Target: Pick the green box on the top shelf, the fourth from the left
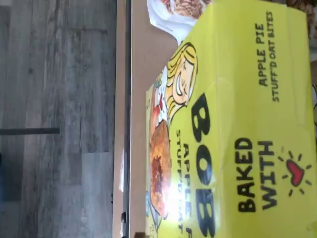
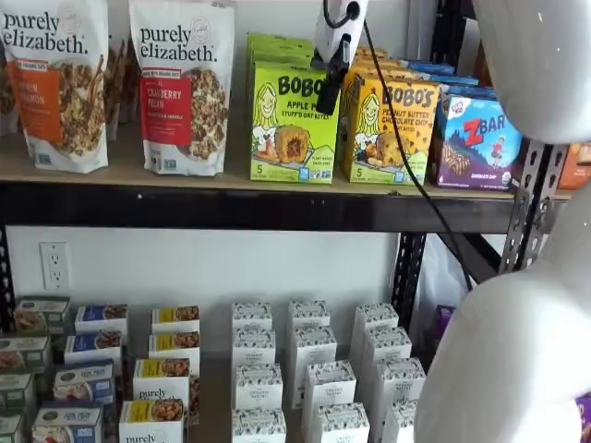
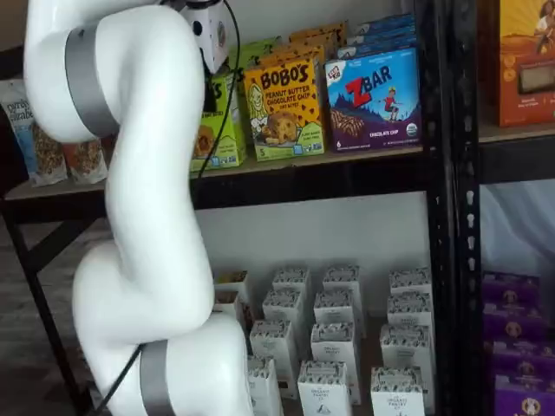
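Note:
The green box (image 2: 293, 120) stands upright on the top shelf (image 2: 129, 177), between a granola bag and the yellow-orange Bobo's box (image 2: 390, 129). My gripper (image 2: 326, 100) comes down from the view's upper edge, white body above. One black finger (image 2: 330, 88) shows at the box's upper right corner, between the two Bobo's boxes. The other finger is hidden, so I cannot tell whether the jaws are open or shut. The wrist view is turned on its side and half filled by the green box (image 1: 237, 129), close up. In a shelf view my arm covers part of the green box (image 3: 227, 121).
Two purely elizabeth bags (image 2: 185, 88) stand left of the green box, and a blue ZBar box (image 2: 480, 143) stands at the right. More green boxes sit behind the front one. Black uprights (image 2: 531, 203) frame the shelf. Several small white boxes (image 2: 309, 369) fill the lower surface.

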Controlling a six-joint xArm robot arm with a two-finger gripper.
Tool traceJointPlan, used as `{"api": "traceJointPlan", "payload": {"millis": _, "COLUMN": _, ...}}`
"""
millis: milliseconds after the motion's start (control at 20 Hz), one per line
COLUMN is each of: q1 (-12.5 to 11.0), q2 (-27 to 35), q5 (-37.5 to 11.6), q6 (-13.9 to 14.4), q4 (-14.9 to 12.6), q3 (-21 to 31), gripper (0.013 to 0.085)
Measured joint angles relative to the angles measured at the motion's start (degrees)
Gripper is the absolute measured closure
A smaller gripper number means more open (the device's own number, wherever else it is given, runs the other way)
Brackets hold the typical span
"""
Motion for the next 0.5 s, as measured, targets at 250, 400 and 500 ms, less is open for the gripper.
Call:
{"api": "traceJointPlan", "payload": {"millis": 250, "q1": -0.2, "q2": -0.02, "q5": 0.09, "q6": -0.16, "q4": 0.22, "q3": -0.11, "gripper": 0.033}}
{"api": "traceJointPlan", "payload": {"millis": 400, "q1": -0.29, "q2": 0.02, "q5": 0.28, "q6": -0.24, "q4": 0.26, "q3": -0.26, "gripper": 0.037}}
{"api": "traceJointPlan", "payload": {"millis": 500, "q1": -0.3, "q2": 0.04, "q5": 0.31, "q6": -0.25, "q4": 0.19, "q3": -0.31, "gripper": 0.037}}
